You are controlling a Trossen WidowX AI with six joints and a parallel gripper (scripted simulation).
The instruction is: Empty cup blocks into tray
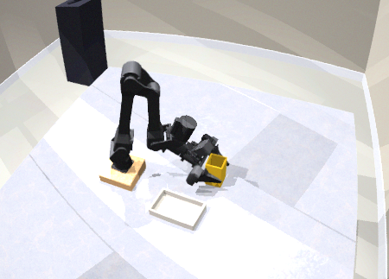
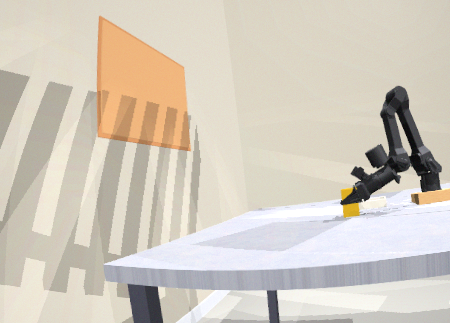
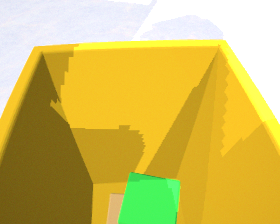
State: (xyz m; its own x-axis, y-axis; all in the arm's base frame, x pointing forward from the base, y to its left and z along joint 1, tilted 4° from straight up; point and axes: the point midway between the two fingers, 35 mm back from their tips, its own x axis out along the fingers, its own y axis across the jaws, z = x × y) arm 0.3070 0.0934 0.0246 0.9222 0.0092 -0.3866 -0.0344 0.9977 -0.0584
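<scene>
Cup [image 1: 216, 176] [image 2: 351, 209] [image 3: 130, 90], square-mouthed, open-topped and bright yellow, fills most of the wrist view. Its flat walls narrow from the rim toward the bottom; the rim catches light in a paler yellow, and brown-gold shadows cross the inside, darkest on the left of that view. Down inside lies a vivid green block [image 3: 150, 202], its face plain and smooth, with a tan block [image 3: 114, 207] partly hidden beside it. Whether more blocks lie there cannot be told, as the lower edge of the view cuts off the interior.

The cup stands upright on the pale tabletop [image 1: 259, 236] [image 2: 250, 278], just beside the tray. The parallel-jaw gripper [image 1: 224, 172] [image 2: 343, 202] has its fingers spread apart, one on each side of the cup; whether either touches it cannot be told.

The shallow off-white tray [image 1: 175, 220] [image 2: 375, 202] is rectangular and low-walled, with no blocks in it. Beyond, the black arm [image 1: 153, 108] [image 2: 392, 133] arches up from a wooden base block [image 1: 130, 185] [image 2: 430, 197]. Farther off are a dark pedestal [image 1: 82, 41] and an orange wall panel [image 2: 140, 83].
</scene>
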